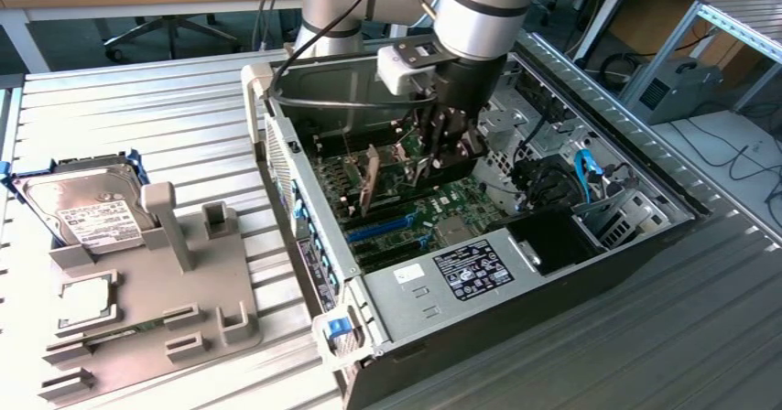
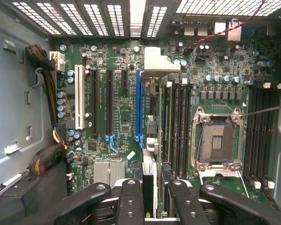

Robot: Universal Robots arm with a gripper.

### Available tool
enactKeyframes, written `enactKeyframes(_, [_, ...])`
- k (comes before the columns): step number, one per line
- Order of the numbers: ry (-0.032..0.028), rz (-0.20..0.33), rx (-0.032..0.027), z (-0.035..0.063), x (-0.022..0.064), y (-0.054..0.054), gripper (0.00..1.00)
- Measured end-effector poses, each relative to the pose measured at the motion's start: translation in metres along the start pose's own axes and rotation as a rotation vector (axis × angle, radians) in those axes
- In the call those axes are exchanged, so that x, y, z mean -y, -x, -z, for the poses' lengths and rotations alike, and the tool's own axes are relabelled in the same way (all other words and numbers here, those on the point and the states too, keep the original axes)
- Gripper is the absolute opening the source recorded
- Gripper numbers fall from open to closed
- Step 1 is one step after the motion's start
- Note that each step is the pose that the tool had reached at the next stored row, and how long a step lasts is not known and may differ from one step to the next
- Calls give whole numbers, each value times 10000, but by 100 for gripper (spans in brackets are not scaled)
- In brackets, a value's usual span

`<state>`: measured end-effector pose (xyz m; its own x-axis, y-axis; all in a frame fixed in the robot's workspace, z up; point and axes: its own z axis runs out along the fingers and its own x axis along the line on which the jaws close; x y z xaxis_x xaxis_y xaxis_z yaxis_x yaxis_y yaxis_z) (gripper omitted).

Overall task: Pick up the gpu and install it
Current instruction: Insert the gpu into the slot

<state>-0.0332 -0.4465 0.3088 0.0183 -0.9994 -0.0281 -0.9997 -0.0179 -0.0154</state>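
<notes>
The slim dark flat gpu card [image 2: 151, 140] with its pale metal end bracket is held edge-on between the closed black end effector [image 2: 150, 199], inside the open metal computer case [image 1: 311, 236], just beside the blue plastic slot [image 2: 139, 105] on the green motherboard [image 2: 215, 70]. A tilted card could miss the slot or strike neighbouring connectors.

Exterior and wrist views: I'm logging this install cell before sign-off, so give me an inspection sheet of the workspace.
Surface: ribbed metal table.
Job's things: gpu edge-on between the fingers, above the motherboard inside the open PC case.
Clutter: hard drive on a grey fixture.
Grippers: gripper shut on the gpu.
Cables: black cable on the arm; blue cable in the case.
Surroundings: desks, chair, metal frame.
</notes>
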Motion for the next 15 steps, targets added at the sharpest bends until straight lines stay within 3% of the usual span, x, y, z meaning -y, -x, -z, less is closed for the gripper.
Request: enactKeyframes(15, [-1,0,1,-28,-14,-7,26])
